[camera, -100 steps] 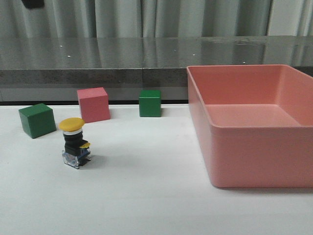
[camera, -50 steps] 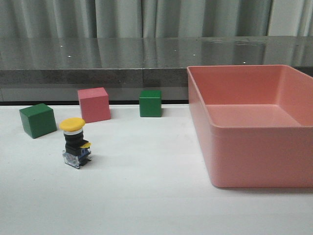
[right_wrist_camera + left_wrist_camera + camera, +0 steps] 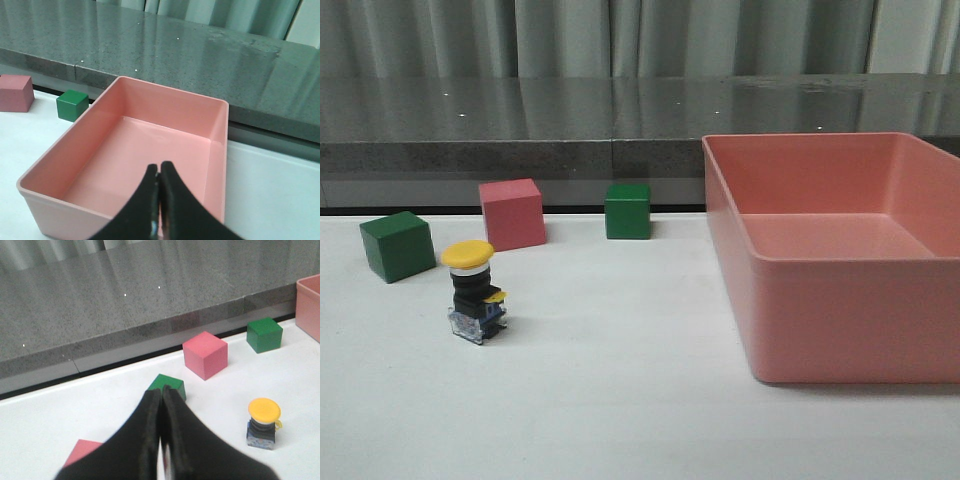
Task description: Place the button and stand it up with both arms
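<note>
The button [image 3: 263,424] is standing upright on the worktop [image 3: 620,400], lying nearer the clenched, empty left end effector [image 3: 161,440] than the clenched right end effector [image 3: 159,200].

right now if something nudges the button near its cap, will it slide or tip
Probably tip: the button stands upright with a wide yellow cap over a small base block, so it looks top-heavy. Lying down, its round cap might let it roll. It looks rigid.
</note>
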### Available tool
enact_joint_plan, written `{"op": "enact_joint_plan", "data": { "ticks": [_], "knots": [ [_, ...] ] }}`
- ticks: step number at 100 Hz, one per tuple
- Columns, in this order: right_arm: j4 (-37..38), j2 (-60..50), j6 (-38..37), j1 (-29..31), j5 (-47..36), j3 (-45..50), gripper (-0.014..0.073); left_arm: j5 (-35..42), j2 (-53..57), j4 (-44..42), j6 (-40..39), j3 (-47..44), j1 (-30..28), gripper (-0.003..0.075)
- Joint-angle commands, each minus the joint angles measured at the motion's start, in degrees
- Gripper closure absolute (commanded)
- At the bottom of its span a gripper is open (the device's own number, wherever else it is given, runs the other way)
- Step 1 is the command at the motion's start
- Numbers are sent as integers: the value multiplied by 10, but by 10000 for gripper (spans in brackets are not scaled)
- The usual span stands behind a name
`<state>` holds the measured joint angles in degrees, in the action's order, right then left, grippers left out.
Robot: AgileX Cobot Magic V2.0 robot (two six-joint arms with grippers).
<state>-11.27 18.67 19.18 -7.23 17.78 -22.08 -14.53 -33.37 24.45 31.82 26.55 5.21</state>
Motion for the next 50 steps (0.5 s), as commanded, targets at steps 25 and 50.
{"op": "enact_joint_plan", "data": {
  "ticks": [25,50],
  "knots": [
    [-4,2,1,2,-44,-15,703,52,20,65,-1,-13,-1,739],
    [-4,2,1,2,-44,-15,703,55,20,65,-1,-13,-1,739]
  ]
}}
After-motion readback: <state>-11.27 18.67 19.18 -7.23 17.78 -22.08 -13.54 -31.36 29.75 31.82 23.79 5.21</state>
